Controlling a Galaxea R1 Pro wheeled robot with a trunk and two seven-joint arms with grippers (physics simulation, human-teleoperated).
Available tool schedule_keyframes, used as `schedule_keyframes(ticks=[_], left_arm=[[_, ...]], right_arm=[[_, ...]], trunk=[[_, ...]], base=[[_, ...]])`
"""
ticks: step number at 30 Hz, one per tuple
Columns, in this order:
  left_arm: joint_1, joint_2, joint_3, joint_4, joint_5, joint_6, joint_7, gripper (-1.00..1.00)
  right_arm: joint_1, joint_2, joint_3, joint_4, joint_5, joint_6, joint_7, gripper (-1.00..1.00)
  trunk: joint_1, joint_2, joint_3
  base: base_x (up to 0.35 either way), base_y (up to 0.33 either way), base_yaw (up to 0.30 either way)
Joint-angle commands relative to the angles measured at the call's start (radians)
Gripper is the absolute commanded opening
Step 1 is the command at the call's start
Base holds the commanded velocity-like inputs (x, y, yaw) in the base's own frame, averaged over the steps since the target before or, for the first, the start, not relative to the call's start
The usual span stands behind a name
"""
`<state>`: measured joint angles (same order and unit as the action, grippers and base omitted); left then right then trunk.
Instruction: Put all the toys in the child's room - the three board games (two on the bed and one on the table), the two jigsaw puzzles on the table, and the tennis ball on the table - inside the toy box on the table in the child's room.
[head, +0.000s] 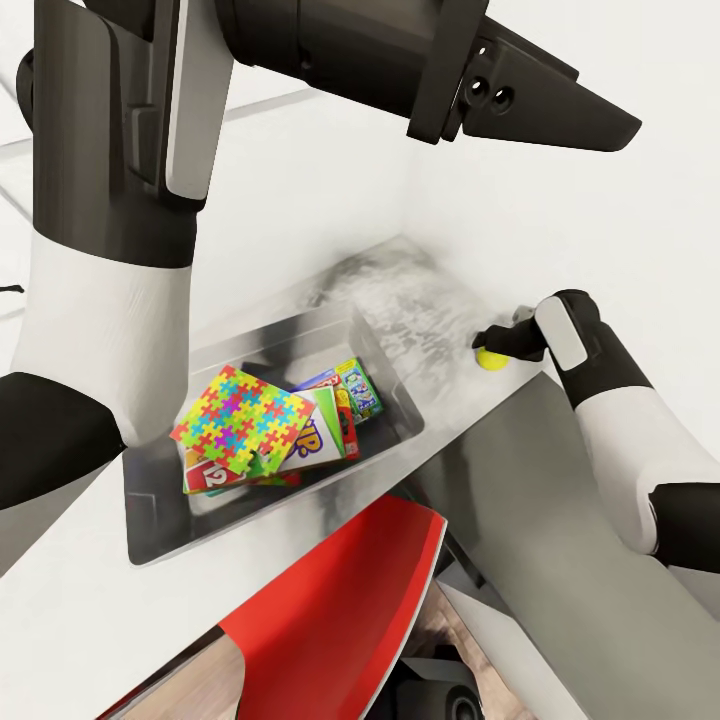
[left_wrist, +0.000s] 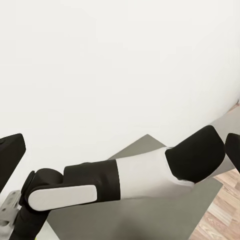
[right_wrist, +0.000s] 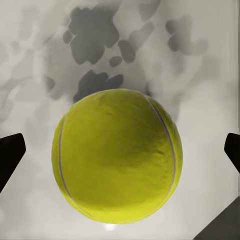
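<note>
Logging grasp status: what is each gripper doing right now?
Left gripper: holding nothing.
Right gripper: open, fingers either side of the tennis ball, not gripping.

The tennis ball (right_wrist: 117, 155) is yellow-green with a thin pale seam, on a white table (head: 620, 230) mottled with grey shadow blotches. In the dark grey toy box (head: 160, 520) the jigsaw puzzle (head: 243, 420) shows interlocking pieces of yellow, blue, pink, green and orange, over a green and yellow SKIP BO box (head: 318, 437) with a red corner and a small blue box (head: 357, 388). The arms are black and white, the near chair seat (head: 340, 600) is red, and the floor (left_wrist: 225, 210) is light wood plank.
</note>
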<state>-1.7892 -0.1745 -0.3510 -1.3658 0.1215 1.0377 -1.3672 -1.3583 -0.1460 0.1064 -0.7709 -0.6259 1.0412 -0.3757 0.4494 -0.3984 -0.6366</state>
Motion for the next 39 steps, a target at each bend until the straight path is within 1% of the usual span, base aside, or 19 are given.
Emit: schedule_keyframes(ticks=[1,39], left_arm=[[-0.001,0.000,0.000,0.001,0.003,0.010,-0.001,1.00],[-0.001,0.000,0.000,0.010,0.002,0.010,-0.001,1.00]], right_arm=[[-0.001,-0.002,0.005,-0.001,-0.011,0.002,-0.009,1.00],[-0.001,0.000,0.004,-0.001,-0.012,0.005,-0.007,1.00]], trunk=[[0.001,-0.002,-0.001],[0.001,-0.002,-0.001]], base=[[0.000,0.000,0.000],[0.000,0.000,0.000]])
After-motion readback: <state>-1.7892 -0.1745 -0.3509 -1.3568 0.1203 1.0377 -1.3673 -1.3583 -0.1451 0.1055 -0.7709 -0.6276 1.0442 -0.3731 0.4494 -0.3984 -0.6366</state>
